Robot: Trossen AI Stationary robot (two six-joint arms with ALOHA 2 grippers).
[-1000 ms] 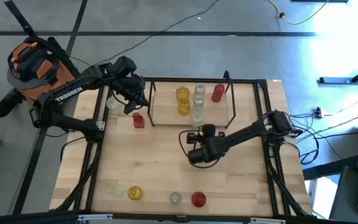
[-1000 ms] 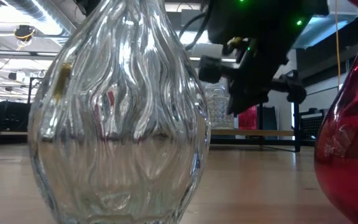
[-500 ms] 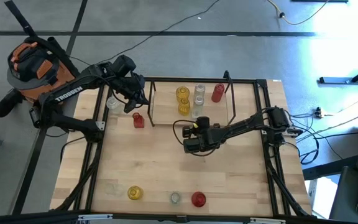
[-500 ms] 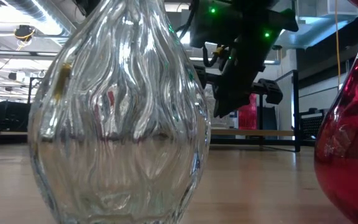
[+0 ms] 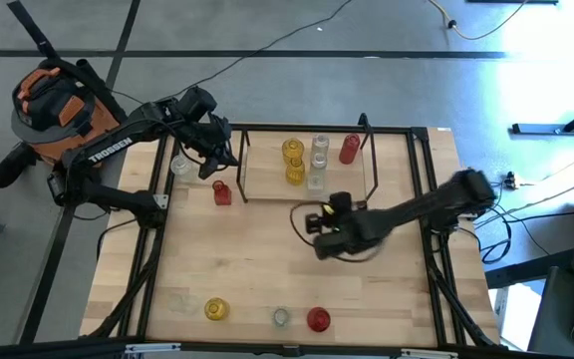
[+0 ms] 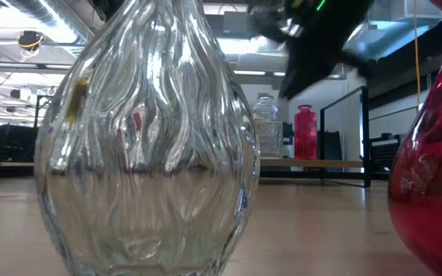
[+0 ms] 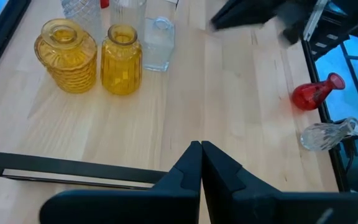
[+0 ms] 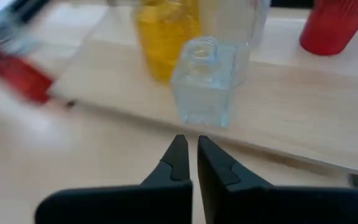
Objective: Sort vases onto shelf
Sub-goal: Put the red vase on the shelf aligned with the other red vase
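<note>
Now, step: between vases, we judge; right tool [image 5: 319,225] closed, empty, at shelf's [image 5: 267,179] six o'clock.
Left tool [image 5: 214,165]: closed, empty, shelf's nine o'clock.
Next: fetch counter-edge vases [image 5: 281,317].

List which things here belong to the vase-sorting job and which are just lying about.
Job:
- shelf
- vases on it: two yellow, clear ones, red
- vases waiting on the table: yellow, clear, red, red, clear
- left tool and right tool, both shut and empty

Lying about:
- orange bag
- floor cables
</note>
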